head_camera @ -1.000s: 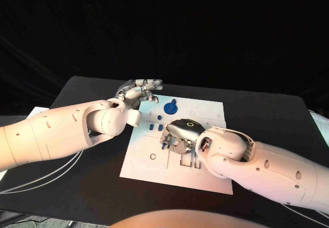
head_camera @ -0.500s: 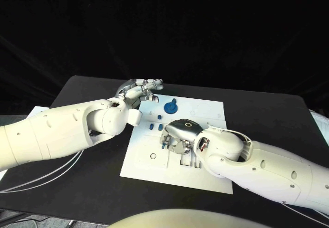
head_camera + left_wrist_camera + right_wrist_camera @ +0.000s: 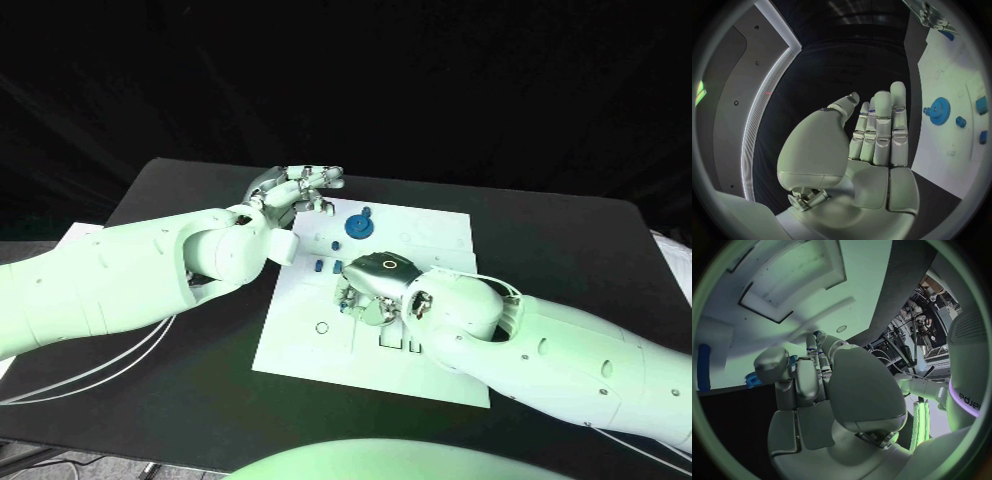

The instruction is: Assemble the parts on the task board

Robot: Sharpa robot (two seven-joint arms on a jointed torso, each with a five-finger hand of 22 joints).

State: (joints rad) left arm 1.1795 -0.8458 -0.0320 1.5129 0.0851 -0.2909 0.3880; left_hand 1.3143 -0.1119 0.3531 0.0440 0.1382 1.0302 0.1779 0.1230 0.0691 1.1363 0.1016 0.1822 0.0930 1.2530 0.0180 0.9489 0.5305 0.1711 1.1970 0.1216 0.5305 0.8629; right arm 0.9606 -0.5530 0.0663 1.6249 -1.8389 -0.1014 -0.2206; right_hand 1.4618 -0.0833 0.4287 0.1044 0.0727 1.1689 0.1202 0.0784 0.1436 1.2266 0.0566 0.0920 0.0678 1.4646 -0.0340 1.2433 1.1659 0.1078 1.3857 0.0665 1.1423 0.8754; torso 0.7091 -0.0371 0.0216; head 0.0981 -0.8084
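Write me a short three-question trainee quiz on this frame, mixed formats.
1. True or false: the left robot hand holds a blue part.
2. Which robot hand is over the middle of the task board? A) left B) right
3. Fill in: the blue gear lies near the board's ____ edge.

Key:
1. False: its fingers are straight and bare in the left wrist view.
2. B: the right robot hand.
3. Far.

White task board (image 3: pixel 433 375) flat mid-table, blue gear (image 3: pixel 359 226) — far side
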